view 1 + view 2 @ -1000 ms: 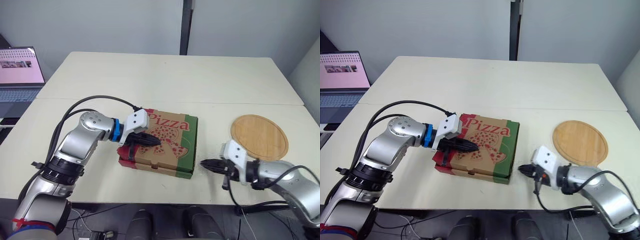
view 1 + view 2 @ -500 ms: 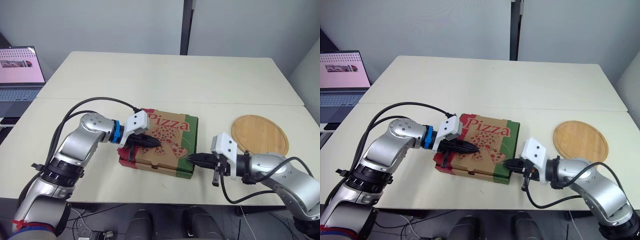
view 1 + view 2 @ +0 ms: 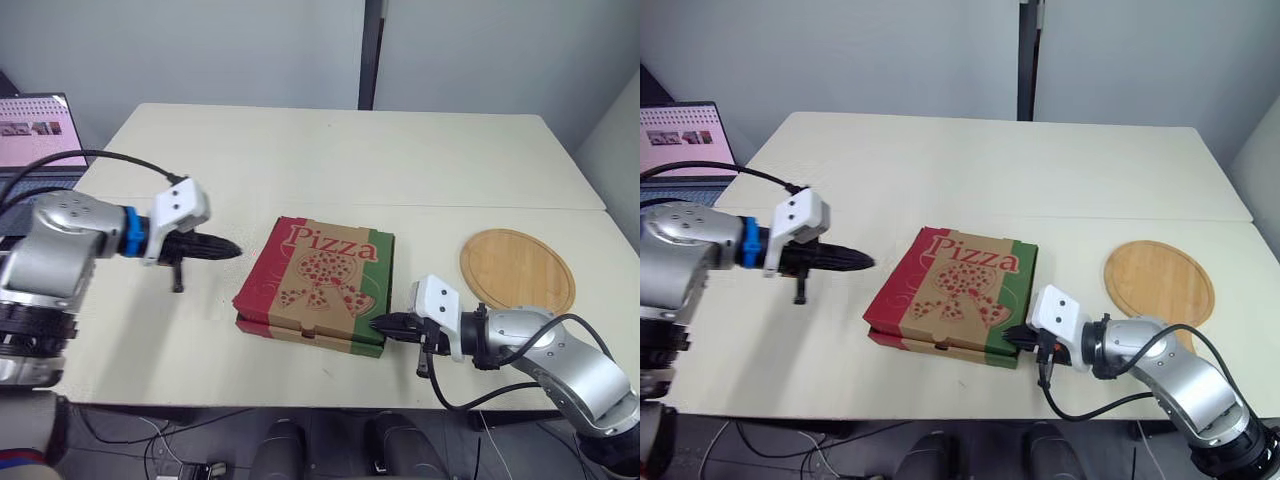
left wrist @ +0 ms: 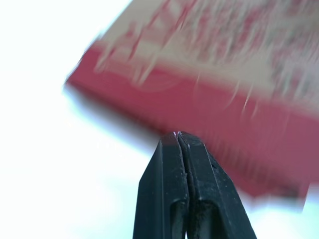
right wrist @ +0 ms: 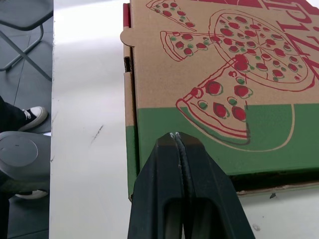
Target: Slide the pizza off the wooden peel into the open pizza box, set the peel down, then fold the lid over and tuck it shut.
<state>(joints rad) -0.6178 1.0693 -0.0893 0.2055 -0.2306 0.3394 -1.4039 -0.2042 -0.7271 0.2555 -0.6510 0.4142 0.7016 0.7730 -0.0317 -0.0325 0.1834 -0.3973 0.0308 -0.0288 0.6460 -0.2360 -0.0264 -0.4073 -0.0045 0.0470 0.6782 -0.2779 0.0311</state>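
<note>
The pizza box (image 3: 300, 333) sits at the centre of the head view, near the front edge of the table (image 3: 330, 160). Its printed lid (image 3: 325, 275) is folded down flat over it, with the red "Pizza" lettering along the far side and a green band down the right side. In the right wrist view a thin dark gap shows under the lid's green edge - whether the flap is tucked in cannot be told.

The wooden peel (image 3: 517, 270) lies flat on the table at centre right, well apart from the box, and nothing rests on it.

The right gripper (image 3: 380, 324) reaches in from the lower right and points at the box's near right corner, above its side wall. Its tip is touching the green band or just above it - the views do not settle which. Its 2 black fingers (image 5: 159, 189) are pressed together and hold nothing.

The left gripper (image 3: 232, 250) hangs above the table at centre left, clear of the box, pointing towards its red side. Its 2 fingers (image 4: 164, 189) are also pressed together, with nothing between them.

A laptop (image 3: 35, 135) stands open at the upper left edge of the frame. In the right wrist view a person's shoe (image 5: 30, 117) shows on the floor beyond the table edge.
</note>
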